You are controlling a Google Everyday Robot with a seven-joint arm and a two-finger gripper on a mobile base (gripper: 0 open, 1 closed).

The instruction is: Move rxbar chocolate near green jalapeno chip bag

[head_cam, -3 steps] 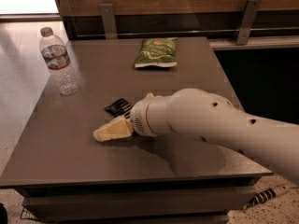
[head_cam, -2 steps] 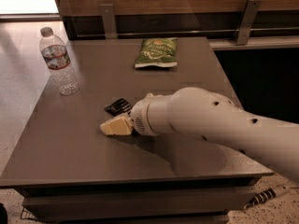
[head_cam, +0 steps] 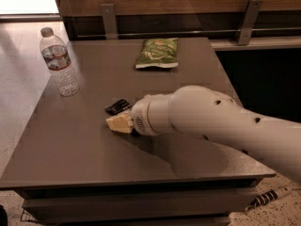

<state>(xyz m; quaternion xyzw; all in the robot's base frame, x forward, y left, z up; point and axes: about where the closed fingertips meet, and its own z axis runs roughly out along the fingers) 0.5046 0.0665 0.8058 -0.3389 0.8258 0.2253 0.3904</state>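
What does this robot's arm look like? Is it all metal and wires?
No wires show. The arm is a thick, smooth, off-white tube with rounded joints and a few small dark holes. Its wrist ends in a collar with tiny dark slots. The claw is pale yellow and blocky, low over the table beside the rxbar chocolate.

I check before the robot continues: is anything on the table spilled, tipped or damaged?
Nothing stands out. The water bottle stands upright, the green jalapeno chip bag and rxbar chocolate lie flat, and the gripper is low beside the bar.
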